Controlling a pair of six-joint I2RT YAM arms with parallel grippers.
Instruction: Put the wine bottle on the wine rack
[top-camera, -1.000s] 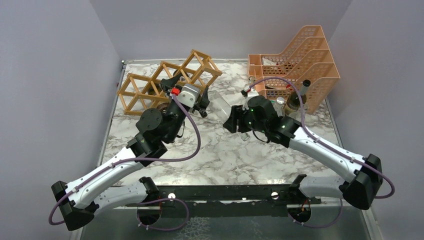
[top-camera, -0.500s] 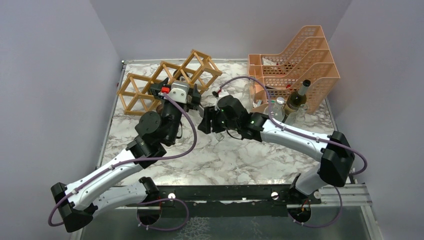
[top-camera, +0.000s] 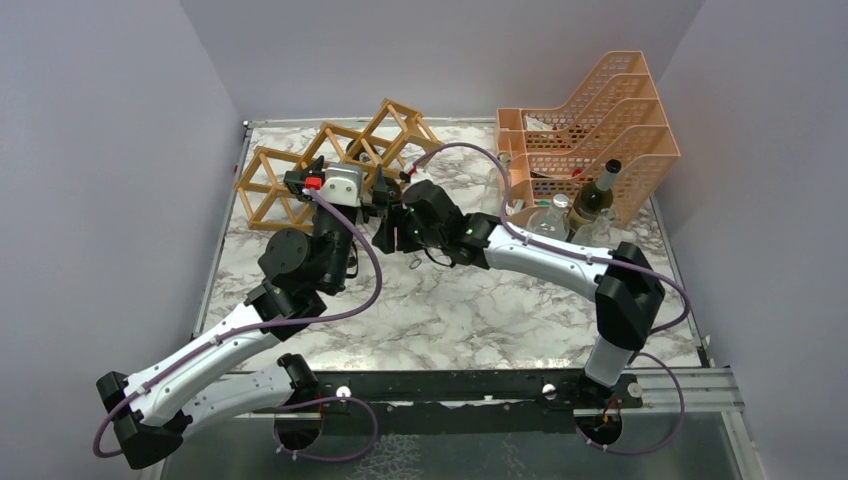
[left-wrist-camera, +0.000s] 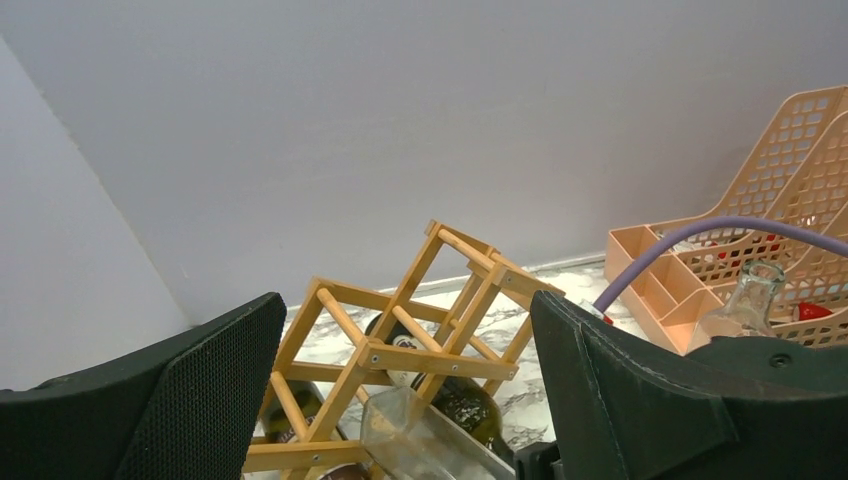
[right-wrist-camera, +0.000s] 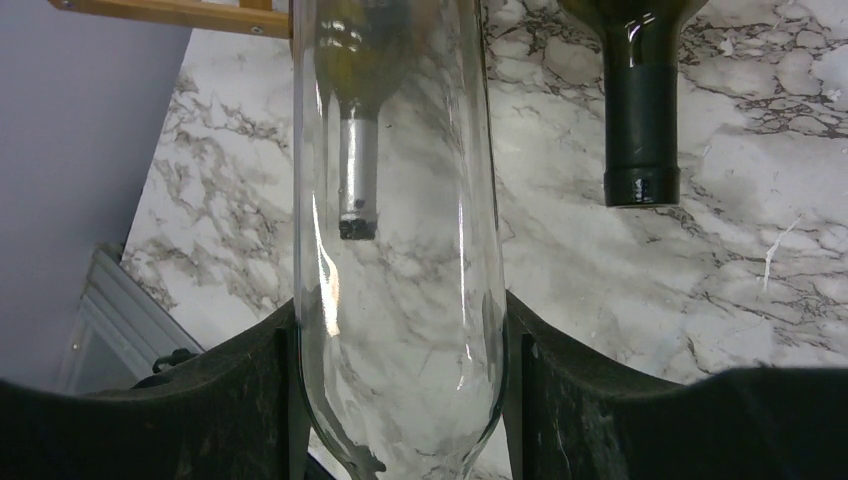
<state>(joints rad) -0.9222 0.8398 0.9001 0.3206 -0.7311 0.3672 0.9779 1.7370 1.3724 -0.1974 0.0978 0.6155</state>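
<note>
Right wrist: right jaws are clamping the bottle (right-wrist-camera: 400, 250) at the rack (left-wrist-camera: 440, 360); left jaws are gaping. Smooth glass could be slipping or knocking it askew

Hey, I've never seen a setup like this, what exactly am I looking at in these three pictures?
These are two robot arms, a left arm and a right arm, bolted to a marble-patterned table. The wide picture looks down from above and behind them; the other two come from a small camera on each wrist. The right arm's fingers are closed on a clear glass wine bottle, held close to the light-brown wooden lattice wine rack. The left arm's fingers are spread open near the rack, holding nothing. Dark glass bottles lie in the rack. At the far right stands a peach-orange plastic mesh tray organiser with more bottles beside it.
</note>
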